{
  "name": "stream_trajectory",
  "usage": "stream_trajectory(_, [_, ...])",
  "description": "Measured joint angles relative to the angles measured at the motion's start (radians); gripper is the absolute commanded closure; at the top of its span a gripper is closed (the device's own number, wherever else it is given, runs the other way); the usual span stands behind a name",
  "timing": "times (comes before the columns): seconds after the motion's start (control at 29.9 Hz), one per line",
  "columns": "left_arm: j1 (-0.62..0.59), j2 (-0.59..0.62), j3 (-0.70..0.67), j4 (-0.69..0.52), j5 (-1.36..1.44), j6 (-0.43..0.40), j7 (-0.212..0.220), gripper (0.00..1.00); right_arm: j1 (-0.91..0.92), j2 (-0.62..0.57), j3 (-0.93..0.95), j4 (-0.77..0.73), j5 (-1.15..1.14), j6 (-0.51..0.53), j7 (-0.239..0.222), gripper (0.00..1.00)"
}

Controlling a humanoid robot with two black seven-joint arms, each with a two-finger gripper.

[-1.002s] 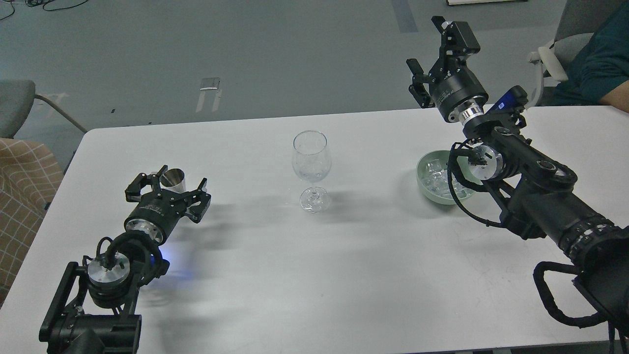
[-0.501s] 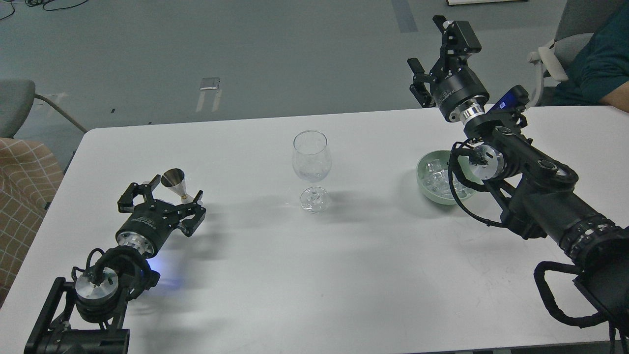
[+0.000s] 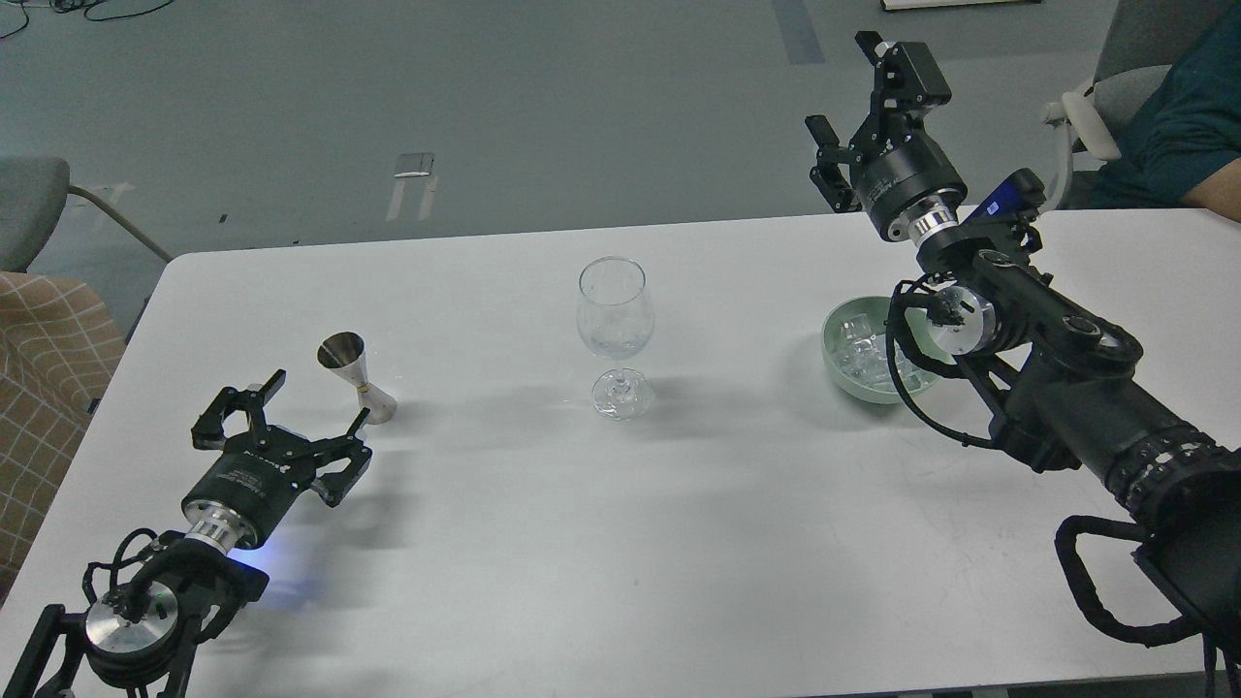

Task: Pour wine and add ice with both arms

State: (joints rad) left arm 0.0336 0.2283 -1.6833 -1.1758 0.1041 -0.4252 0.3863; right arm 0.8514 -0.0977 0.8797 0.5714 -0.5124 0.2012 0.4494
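The left gripper point(image 3: 279, 419) has just backed off toward the near left corner of the table point(image 3: 620, 543), leaving the little steel jigger point(image 3: 351, 376) standing upright on its own. A second ago the fingers were spread around that jigger; now they stand apart from it, splayed wide and holding nothing. I take that to mean the pouring half of the job is finished: the measure is set down and let go.

The wine glass point(image 3: 614, 334) stands at the middle of the table, well apart from both arms. There seem to be a few glints low in its bowl (whether that is the wine, ice, or only reflections, I cannot tell from here).

The ice point(image 3: 861, 337) lies in the pale green bowl point(image 3: 842, 364) on the right, partly hidden behind the right arm's wrist. The right gripper point(image 3: 873, 126) hangs high above the far table edge, beyond the bowl, barely shifted over the last second, its fingers apart and empty.

By my reckoning the ice comes next: the right gripper needs to come down into the bowl, and those slippery cubes could easily squirt out of a pinch.
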Motion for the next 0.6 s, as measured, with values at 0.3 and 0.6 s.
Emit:
stream_trajectory(0.3, [-0.042, 0.25, -0.015, 0.059, 0.019, -0.063, -0.036, 0.02, -0.02, -0.106, -0.049, 0.092, -0.008, 0.002, 0.0, 0.0])
stream_trajectory(0.6, [-0.253, 0.381, -0.018, 0.189, 0.22, -0.064, -0.224, 0.02, -0.025, -0.425, -0.309, 0.355, -0.122, -0.07, -0.001, 0.0])
